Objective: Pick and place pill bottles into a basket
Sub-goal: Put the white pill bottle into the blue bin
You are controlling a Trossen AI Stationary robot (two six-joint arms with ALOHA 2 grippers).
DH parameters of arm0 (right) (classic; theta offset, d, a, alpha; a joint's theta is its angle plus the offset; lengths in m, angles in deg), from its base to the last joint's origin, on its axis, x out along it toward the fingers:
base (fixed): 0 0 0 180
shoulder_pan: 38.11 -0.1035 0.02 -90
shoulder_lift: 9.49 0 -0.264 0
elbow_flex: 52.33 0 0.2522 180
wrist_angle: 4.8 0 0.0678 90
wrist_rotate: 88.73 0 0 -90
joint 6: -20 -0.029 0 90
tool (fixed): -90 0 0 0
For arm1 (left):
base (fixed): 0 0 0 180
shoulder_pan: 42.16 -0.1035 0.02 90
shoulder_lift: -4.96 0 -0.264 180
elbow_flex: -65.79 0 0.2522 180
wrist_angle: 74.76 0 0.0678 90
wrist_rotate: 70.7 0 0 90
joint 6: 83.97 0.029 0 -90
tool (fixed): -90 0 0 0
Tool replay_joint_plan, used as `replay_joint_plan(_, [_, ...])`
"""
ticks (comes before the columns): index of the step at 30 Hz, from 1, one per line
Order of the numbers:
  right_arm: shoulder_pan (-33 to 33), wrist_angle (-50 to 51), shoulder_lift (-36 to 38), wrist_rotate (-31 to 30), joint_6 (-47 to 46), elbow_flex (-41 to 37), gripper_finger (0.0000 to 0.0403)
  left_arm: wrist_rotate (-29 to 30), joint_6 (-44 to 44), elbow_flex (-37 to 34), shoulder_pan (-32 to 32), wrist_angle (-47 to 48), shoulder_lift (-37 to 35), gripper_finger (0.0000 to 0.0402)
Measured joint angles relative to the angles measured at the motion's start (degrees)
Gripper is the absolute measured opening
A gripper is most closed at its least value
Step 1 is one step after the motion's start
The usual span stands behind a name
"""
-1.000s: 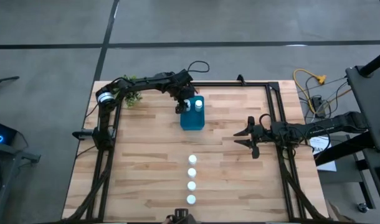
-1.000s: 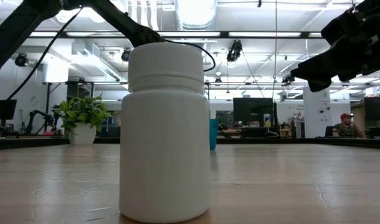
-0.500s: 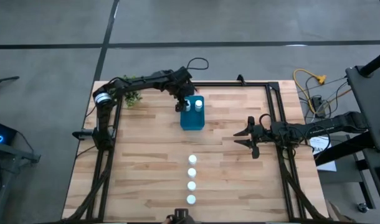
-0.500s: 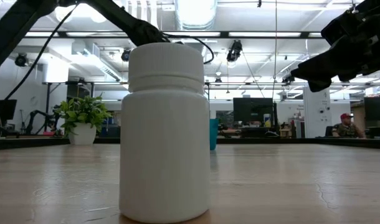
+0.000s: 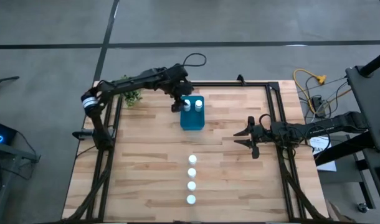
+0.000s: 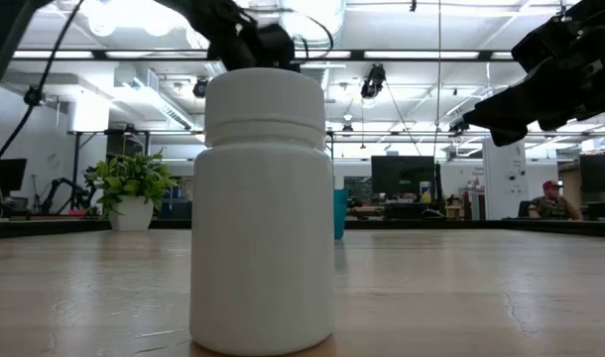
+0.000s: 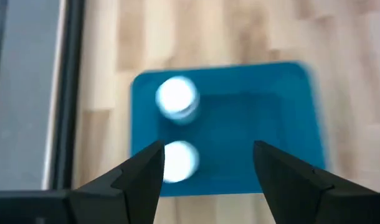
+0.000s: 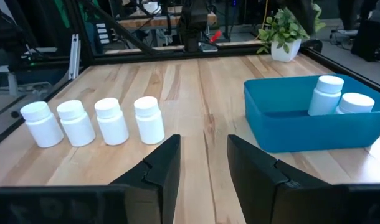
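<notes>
Looking straight down from the high view: the teal basket (image 5: pixel 192 112) sits on the wooden table (image 5: pixel 146 162) toward 12 o'clock of centre, two white pill bottles (image 5: pixel 198 104) standing in its far end. Left gripper (image 5: pixel 179 104) hangs at the basket's 10 o'clock corner. Four more bottles (image 5: pixel 191 179) stand in a line running toward 6 o'clock from the basket, well apart from it. Right gripper (image 5: pixel 249 137) waits at 3 o'clock of the basket, fingers a little apart, holding nothing. A small green plant (image 5: pixel 133 97) sits near the table's far left corner.

Low view: one bottle (image 6: pixel 263 210) fills the foreground, upright on the table. A sliver of the basket (image 6: pixel 338 213) shows just behind it; the potted plant (image 6: pixel 132 189) stands far off at 9 o'clock.

Left wrist view: fingers (image 7: pixel 137 177) partly open, empty, above the basket (image 7: pixel 265 121), both bottles (image 7: pixel 176 98) below.

Right wrist view: fingers (image 8: pixel 162 168) slightly parted, nothing between. Four bottles (image 8: pixel 90 121) in a row, basket (image 8: pixel 302 127) beside them holding two bottles (image 8: pixel 327 94).
</notes>
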Motion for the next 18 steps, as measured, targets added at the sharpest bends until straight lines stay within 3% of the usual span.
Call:
replay_joint_plan(7, [0.02, -0.24, 0.09, -0.28, 0.18, 0.0, 0.0123, -9.79, -1.26, -1.62, 4.68, 1.21, -6.79, 0.0226])
replay_joint_plan(18, [0.0, -0.67, 0.09, -0.33, 0.59, 0.0, 0.0123, -11.47, -3.66, -10.62, 14.48, -0.05, -16.28, 0.0226])
